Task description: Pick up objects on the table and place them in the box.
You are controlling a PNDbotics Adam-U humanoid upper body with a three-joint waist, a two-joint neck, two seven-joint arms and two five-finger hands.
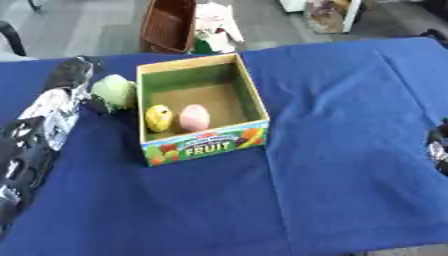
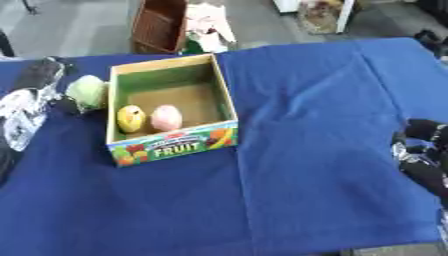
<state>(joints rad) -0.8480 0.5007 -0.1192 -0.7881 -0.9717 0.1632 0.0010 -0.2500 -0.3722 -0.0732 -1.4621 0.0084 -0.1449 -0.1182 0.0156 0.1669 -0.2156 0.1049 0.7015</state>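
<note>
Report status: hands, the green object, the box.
Left hand holds green object beside box, outside its left wall. Right hand idle at right edge. Yellow piece and pink piece inside.

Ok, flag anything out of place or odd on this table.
Nothing spilled or damaged. The box sits slightly askew on the cloth, holding a yellow item and a pink one. The left hand holds a green item outside it.

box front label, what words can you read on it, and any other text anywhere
"FRUIT": large white letters on the front panel of the box.
A smaller line of text arches above it on the same panel: too blurred to read.
No other readable text shows in either view.
</note>
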